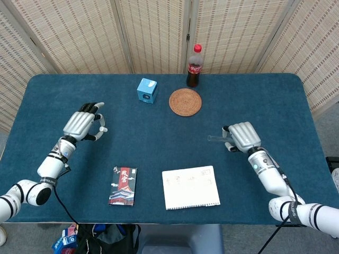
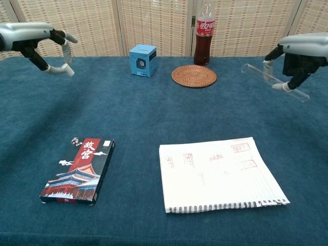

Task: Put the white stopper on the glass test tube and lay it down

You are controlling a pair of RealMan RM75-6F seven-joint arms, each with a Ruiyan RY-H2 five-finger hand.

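Observation:
My right hand (image 1: 242, 136) (image 2: 300, 56) holds the clear glass test tube (image 1: 216, 138) (image 2: 256, 73) above the table's right side. The tube lies nearly level, and its open end sticks out to the left of the fingers. My left hand (image 1: 82, 126) (image 2: 36, 43) is raised over the table's left side. It pinches a small white piece, apparently the stopper (image 1: 104, 129) (image 2: 66, 71), between thumb and a finger. The two hands are far apart.
At the back stand a cola bottle (image 1: 194, 66), a woven coaster (image 1: 185, 101) and a blue box (image 1: 146, 90). A white notepad (image 1: 190, 187) and a dark printed box (image 1: 123, 186) lie near the front edge.

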